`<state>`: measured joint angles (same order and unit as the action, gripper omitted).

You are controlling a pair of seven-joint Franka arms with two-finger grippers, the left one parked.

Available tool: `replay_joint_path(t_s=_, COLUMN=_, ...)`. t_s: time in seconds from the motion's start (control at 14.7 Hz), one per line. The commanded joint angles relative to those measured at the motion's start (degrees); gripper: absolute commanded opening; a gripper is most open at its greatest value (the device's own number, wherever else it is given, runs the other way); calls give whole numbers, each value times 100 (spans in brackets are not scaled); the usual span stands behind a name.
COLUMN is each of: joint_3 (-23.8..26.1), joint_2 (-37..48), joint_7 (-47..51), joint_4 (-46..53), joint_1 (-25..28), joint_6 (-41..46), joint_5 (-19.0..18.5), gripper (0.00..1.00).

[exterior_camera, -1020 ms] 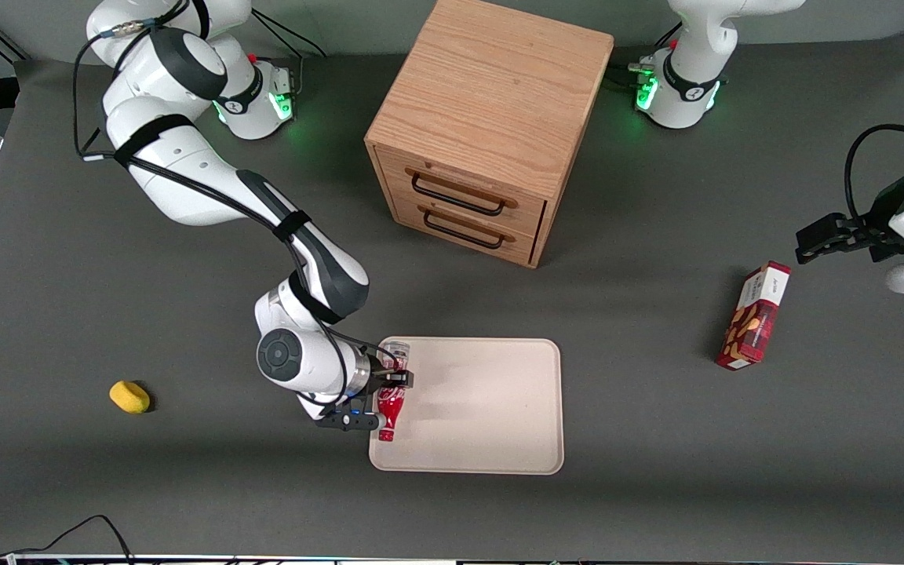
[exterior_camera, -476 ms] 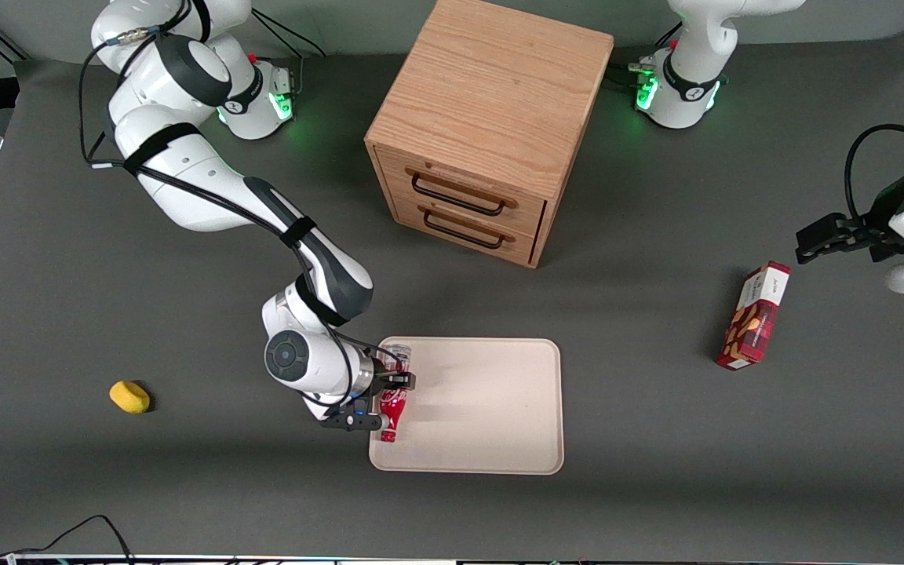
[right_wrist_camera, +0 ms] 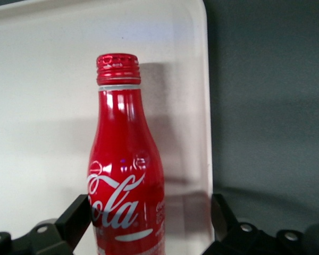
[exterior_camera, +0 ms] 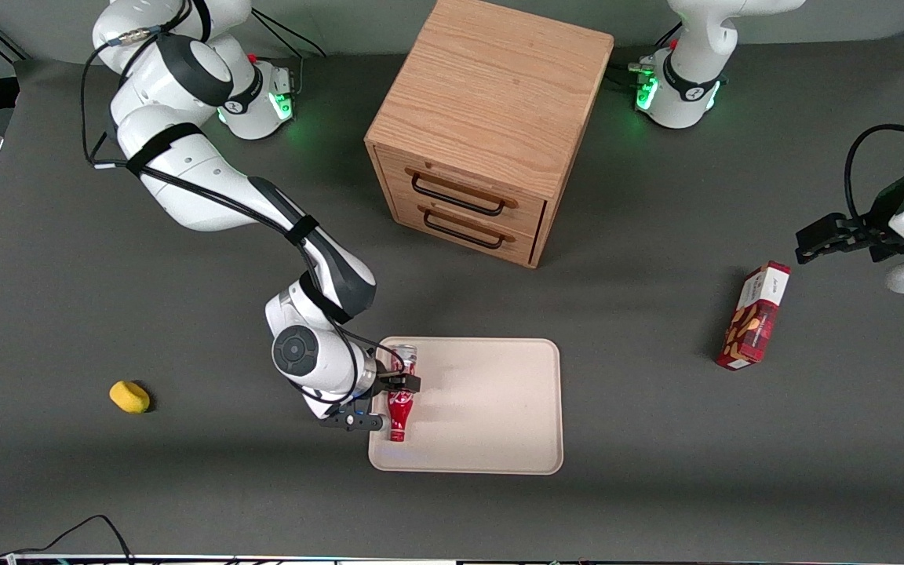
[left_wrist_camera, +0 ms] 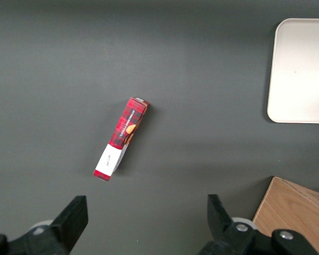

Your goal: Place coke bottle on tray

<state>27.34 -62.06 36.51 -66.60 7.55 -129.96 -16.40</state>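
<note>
Gripper [exterior_camera: 399, 388], front view: I have it open around the coke bottle [exterior_camera: 399, 408], which lies lengthwise on the tray [exterior_camera: 491, 408] just inside the rim at the working arm's end, neck toward the camera. Against the picture of a second ago, gripper and bottle have shifted slightly inward over the tray, so the bottle's full length now lies within the rim rather than along it. I judge the carry complete; lowering and release are done. A wooden drawer cabinet [exterior_camera: 491, 129] stands farther from the camera than the tray, a yellow object [exterior_camera: 129, 396] lies well apart from the tray toward the working arm's end, and a red snack box [exterior_camera: 755, 316] lies toward the parked arm's end.

Right wrist view: fingers [right_wrist_camera: 74, 218] flank the bottle [right_wrist_camera: 125, 175] at its logo; tray surface [right_wrist_camera: 42, 106] shows under the whole bottle, rim just beside it.

Left wrist view: tray corner [left_wrist_camera: 300, 69], snack box [left_wrist_camera: 120, 139] and cabinet corner only; bottle not seen.
</note>
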Motion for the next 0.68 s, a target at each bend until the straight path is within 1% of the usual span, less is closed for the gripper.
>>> replay_joint_path(t_s=0.0, joint_3=-27, joint_2=-96, joint_7=207, joint_4=147, joint_1=71, joint_6=-39, joint_5=-179, gripper=100)
replay_joint_path(t_s=0.34, joint_3=34, joint_2=-34, joint_7=251, joint_4=156, joint_1=62, joint_6=-30, joint_5=-162, gripper=100)
replay_joint_path(t_s=0.48, joint_3=87, joint_2=210, joint_7=242, joint_4=147, joint_1=45, joint_6=49, joint_5=-170, gripper=100)
replay_joint_path(t_s=0.61, joint_3=209, joint_2=754, joint_7=268, joint_4=7, joint_1=-17, joint_6=626, joint_5=-144, gripper=100)
